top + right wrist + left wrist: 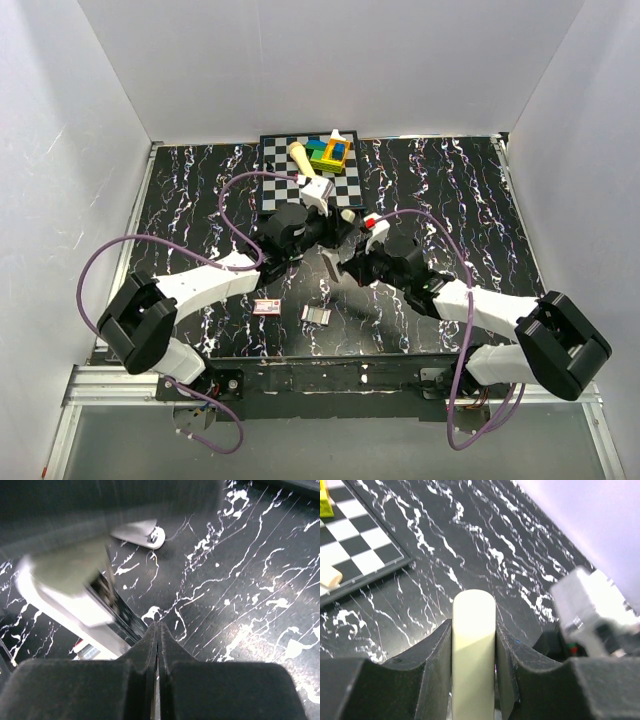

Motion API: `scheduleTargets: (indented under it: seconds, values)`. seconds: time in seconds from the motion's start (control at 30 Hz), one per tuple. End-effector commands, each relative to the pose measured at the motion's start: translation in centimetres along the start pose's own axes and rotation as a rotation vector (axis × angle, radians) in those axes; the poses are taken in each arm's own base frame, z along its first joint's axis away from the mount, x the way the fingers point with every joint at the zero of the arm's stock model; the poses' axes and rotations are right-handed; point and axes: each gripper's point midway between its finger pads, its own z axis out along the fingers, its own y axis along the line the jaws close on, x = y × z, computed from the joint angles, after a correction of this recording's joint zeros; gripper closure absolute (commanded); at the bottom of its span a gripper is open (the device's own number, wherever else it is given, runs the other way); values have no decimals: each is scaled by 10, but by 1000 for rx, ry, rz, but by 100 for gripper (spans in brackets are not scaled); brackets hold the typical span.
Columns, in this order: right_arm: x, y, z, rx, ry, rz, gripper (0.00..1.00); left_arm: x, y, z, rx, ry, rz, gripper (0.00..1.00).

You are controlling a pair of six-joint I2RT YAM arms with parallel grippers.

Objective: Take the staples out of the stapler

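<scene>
Apparently to hold the stapler point(65, 605) open, the left gripper point(474, 627) clamped its cream bar while the right gripper point(158, 630), fingers pressed together on nothing visible, hovered beside it; the staples point(316, 314) lay on the table point(450, 200), nearside of the stapler.

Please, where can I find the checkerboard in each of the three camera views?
Top external: the checkerboard lies at the far middle of the table.
Left wrist: it fills the upper left corner.
Right wrist: not clearly in it.
Shared landmark: the black marbled tabletop, seen in all three views.
</scene>
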Motion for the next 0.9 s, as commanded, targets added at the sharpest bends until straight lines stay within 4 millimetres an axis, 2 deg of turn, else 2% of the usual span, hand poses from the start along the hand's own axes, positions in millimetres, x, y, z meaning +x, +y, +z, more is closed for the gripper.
scheduleTargets:
  seconds: [0.0, 0.3, 0.53, 0.67, 0.77, 0.87]
  values:
    - [14, 14, 2, -72, 34, 39, 99, -81, -12, 5, 15, -243, -16, 100]
    - [-1, 26, 4, -124, -6, 45, 99, -70, -9, 16, 12, -222, -33, 100]
    - [0, 15, -9, -65, 2, 9, 99, -74, -7, 14, -1, -222, -8, 100]
    - [-6, 12, -21, -37, -9, -15, 99, -75, -9, 11, 4, -215, -1, 100]
    - [-13, 2, -32, 32, -11, -43, 99, -74, -9, 5, 6, -208, 3, 100]
    - [-16, -18, -44, 153, 7, -73, 99, -70, -8, -1, 2, -190, 10, 100]
